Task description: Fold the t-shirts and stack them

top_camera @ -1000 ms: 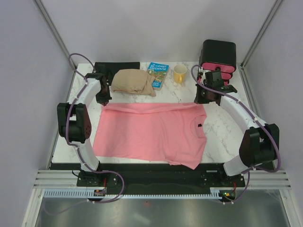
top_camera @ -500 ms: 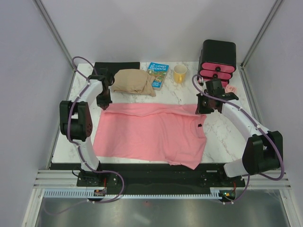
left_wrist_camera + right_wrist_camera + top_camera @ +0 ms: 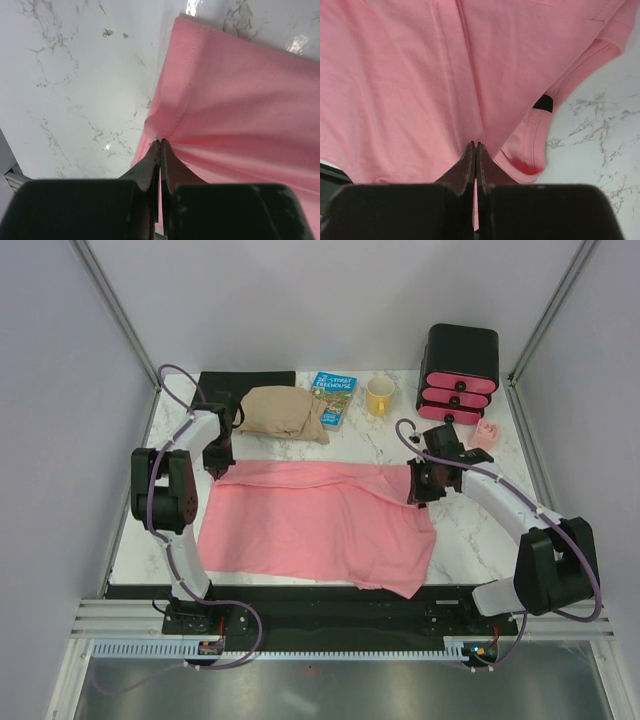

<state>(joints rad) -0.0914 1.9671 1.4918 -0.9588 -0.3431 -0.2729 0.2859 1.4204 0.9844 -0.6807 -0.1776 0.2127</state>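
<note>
Two arms reach over the marble bench (image 3: 470, 530) in the overhead view, one at each far corner of the salmon-pink t-shirt (image 3: 310, 530), which lies spread across the middle of the bench and reaches its near edge. The left tool (image 3: 216, 468) sits at the shirt's far left corner and the right tool (image 3: 415, 495) at its far right. Behind the shirt lie a black mat (image 3: 245, 380), a tan cloth bundle (image 3: 280, 412), a blue book (image 3: 333, 398) and a yellow mug (image 3: 380, 396), with a black box (image 3: 460, 365) with pink drawer fronts in the far right corner. From the left wrist, the left tool (image 3: 160, 142) has its fingers pressed together on a gathered pinch of the shirt's hem, and creases fan out from that spot across the cloth (image 3: 240, 100), with bare marble to the left. From the right wrist, the right tool (image 3: 475, 145) is likewise clamped tight on a fold of pink cloth beside the neckline, where the small dark label (image 3: 543, 103) shows just right of the fingertips.
</note>
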